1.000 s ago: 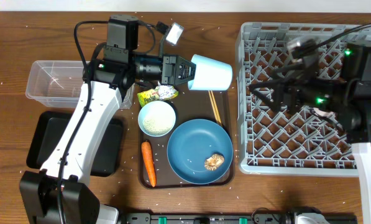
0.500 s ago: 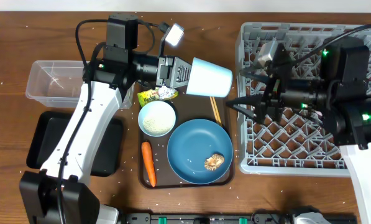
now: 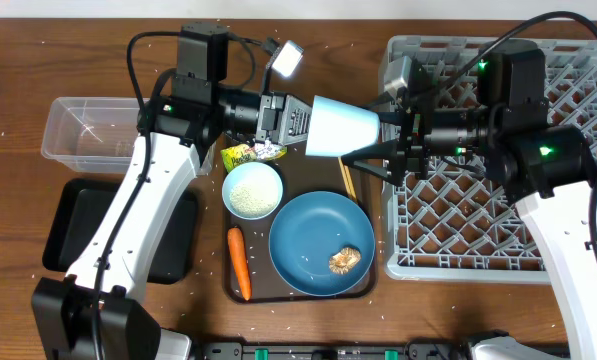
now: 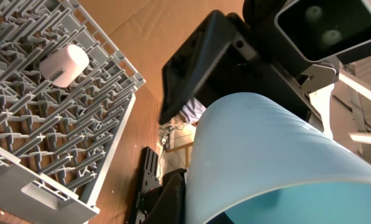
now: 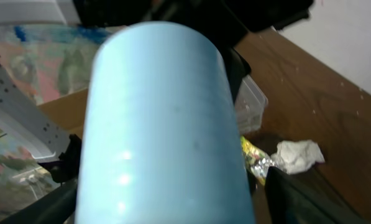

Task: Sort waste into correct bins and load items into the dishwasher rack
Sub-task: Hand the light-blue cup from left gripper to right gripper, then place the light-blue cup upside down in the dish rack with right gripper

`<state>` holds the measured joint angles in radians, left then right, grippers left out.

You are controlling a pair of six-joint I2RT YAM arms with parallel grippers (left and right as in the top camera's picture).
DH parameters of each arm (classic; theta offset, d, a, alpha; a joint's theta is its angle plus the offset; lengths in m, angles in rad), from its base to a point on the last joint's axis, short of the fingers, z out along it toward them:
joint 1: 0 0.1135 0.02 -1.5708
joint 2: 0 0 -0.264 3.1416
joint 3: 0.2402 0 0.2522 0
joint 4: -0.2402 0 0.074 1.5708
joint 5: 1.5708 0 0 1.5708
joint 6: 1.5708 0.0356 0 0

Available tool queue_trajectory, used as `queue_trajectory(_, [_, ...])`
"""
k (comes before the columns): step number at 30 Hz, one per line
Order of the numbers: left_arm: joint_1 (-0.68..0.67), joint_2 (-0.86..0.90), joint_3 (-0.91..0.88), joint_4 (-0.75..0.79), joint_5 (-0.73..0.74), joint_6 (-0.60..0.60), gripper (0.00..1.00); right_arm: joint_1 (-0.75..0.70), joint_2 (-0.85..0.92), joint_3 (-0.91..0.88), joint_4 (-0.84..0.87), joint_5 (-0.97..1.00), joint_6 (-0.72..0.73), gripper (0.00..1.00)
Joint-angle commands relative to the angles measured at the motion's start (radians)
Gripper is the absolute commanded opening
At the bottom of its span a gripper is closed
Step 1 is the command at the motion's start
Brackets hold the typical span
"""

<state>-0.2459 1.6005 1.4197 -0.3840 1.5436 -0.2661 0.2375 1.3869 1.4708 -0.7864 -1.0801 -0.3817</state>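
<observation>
The light blue cup [image 3: 346, 127] is being held on its side in the air, above the far end of the brown tray [image 3: 363, 285] and just beside the left edge of the rack [image 3: 458, 255]. It is being clamped at its wide mouth end by the left hand [image 3: 303, 122], and its narrower base is being pointed toward the rack. The right hand [image 3: 383, 132] is being presented to that base with its fingers apart, one on each side. In the right wrist view the cup [image 5: 166, 124] is filling the frame between them. Whether those fingers are touching the wall cannot be told.

The step is being judged as a pass from one hand to the other. The cup is being judged light, stiff and smooth-walled, so it is likely to be slippery rather than fragile. Because the wall is tapering toward the base, a grip at the very end is likely to slide off. A hold squarely across the middle of the body is being favoured, closed firmly before the left hand is opened.

A white cup [image 3: 398, 72] is lying in the rack. The blue plate [image 3: 308, 235], white bowl [image 3: 252, 190] and chopsticks [image 3: 346, 180] are resting on the tray.
</observation>
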Motion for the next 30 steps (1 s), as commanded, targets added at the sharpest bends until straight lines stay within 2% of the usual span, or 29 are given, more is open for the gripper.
queue_trajectory(1, [-0.002, -0.027, 0.006, 0.008, 0.029, -0.006, 0.06, 0.007, -0.005, 0.006, 0.009, -0.062, -0.026, 0.72])
queue_trajectory(5, [-0.002, -0.027, 0.006, 0.012, 0.029, -0.006, 0.06, 0.007, -0.005, 0.006, 0.008, -0.071, -0.008, 0.59])
queue_trajectory(10, [-0.002, -0.027, 0.006, 0.012, 0.029, -0.006, 0.08, 0.007, -0.005, 0.006, 0.008, -0.084, 0.013, 0.51])
queue_trajectory(12, [-0.002, -0.027, 0.006, 0.012, 0.027, -0.006, 0.17, 0.007, -0.008, 0.006, 0.006, -0.084, 0.022, 0.48])
queue_trajectory(14, [-0.002, -0.027, 0.006, 0.013, 0.026, -0.005, 0.36, 0.005, -0.016, 0.006, 0.004, -0.079, 0.023, 0.47])
queue_trajectory(15, [-0.001, -0.027, 0.006, 0.016, 0.02, -0.005, 0.43, 0.004, -0.021, 0.006, 0.005, -0.071, 0.025, 0.47])
queue_trajectory(20, [0.008, -0.027, 0.006, 0.036, -0.054, -0.005, 0.59, -0.01, -0.066, 0.006, -0.012, 0.107, 0.11, 0.45])
queue_trajectory(30, [0.051, -0.027, 0.006, 0.035, -0.071, -0.005, 0.61, -0.15, -0.166, 0.006, -0.164, 0.418, 0.278, 0.45])
